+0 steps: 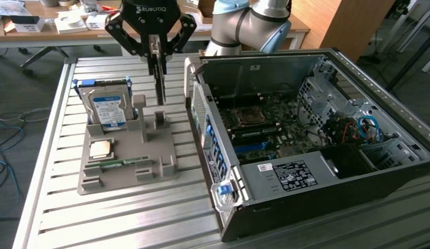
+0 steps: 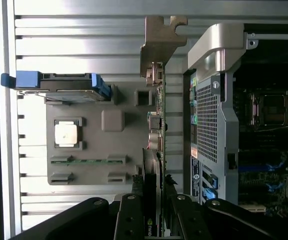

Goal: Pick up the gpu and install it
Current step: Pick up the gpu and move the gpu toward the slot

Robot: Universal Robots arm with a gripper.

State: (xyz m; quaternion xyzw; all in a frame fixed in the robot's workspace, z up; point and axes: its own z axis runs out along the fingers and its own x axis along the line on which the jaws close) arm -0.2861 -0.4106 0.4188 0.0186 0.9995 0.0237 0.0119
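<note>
From my remote station: the black two-finger gripper (image 1: 157, 54) hangs point-down just to the exterior view's left of the open black-and-silver desktop computer case (image 1: 291, 199). Its jaws are partly closed and clamped on the gpu (image 1: 160, 85), a thin, flat, dark circuit card.

In the exterior view the card shows edge-on. Its long axis runs level from the fingers toward the back of the view, and its free lower edge is just over the grey moulded plastic parts holder (image 1: 159, 155) that sits beside the case. I cannot tell whether that edge is fully clear of the holder's upright.

The wrist view looks along the gripper (image 2: 153, 210) and down on the gpu (image 2: 153, 170). The pale beige metal bracket (image 2: 161, 42) is at the end farthest from the fingers. The card lies parallel to the case's perforated side wall (image 2: 206, 125), near it but outside it.

The green motherboard (image 1: 270, 124) lies flat on the floor of the case, so it is beyond that wall from the card and lower down.

The silver-and-blue jointed arm (image 1: 250, 23) rises behind the case and reaches across its rear corner. Its wrist is turned so the fingers aim at the slatted aluminium table (image 1: 118, 218).

A silver, blue-labelled hard drive (image 1: 107, 106) stands in the holder on the side away from the case.
</note>
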